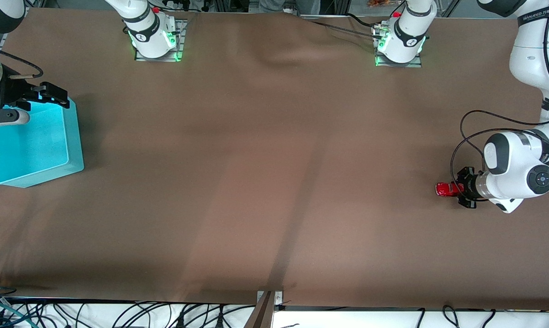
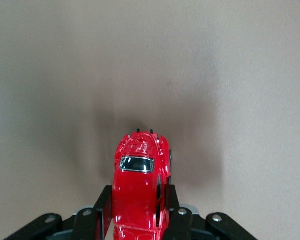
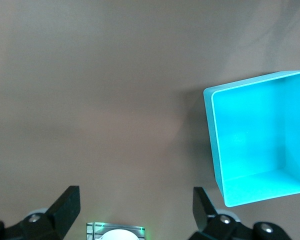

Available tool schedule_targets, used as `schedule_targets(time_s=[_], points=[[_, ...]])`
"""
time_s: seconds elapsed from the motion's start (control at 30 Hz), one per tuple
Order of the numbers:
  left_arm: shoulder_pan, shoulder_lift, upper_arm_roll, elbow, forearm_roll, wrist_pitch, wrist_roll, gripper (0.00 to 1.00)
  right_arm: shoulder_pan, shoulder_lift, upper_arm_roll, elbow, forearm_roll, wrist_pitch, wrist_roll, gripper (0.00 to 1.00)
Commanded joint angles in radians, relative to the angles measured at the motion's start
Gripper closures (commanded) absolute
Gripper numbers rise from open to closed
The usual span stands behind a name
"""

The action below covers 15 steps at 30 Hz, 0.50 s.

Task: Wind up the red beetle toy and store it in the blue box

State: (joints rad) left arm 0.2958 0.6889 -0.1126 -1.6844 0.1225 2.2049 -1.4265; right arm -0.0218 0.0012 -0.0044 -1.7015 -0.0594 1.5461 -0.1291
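Note:
The red beetle toy (image 1: 444,189) is at the left arm's end of the table, low at the brown tabletop. My left gripper (image 1: 459,189) is shut on it. In the left wrist view the toy (image 2: 139,185) sits between the two black fingers (image 2: 104,207), which press its sides, and its roof and rear window show. The blue box (image 1: 75,146) stands open and empty at the right arm's end. My right gripper (image 1: 55,95) hangs open and empty over the box's corner nearest the robot bases. In the right wrist view the gripper (image 3: 135,200) has its jaws wide apart beside the box (image 3: 216,150).
The brown cloth covers the whole table (image 1: 274,182), with a few folds down its middle. The two arm bases (image 1: 156,38) stand along the edge farthest from the front camera. Cables hang below the nearest edge.

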Motion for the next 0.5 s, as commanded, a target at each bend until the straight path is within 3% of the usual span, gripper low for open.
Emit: schedule_targets(time_s=[0.0, 0.47], points=[[0.014, 0.066, 0.01, 0.046, 0.034, 0.006, 0.029, 1.0, 0.003, -0.004, 0.001, 0.011, -0.014, -0.015, -0.01, 0.0], [0.02, 0.069, 0.01, 0.052, 0.034, 0.004, 0.029, 0.99, 0.003, -0.004, 0.001, 0.011, -0.014, -0.015, -0.009, 0.0]])
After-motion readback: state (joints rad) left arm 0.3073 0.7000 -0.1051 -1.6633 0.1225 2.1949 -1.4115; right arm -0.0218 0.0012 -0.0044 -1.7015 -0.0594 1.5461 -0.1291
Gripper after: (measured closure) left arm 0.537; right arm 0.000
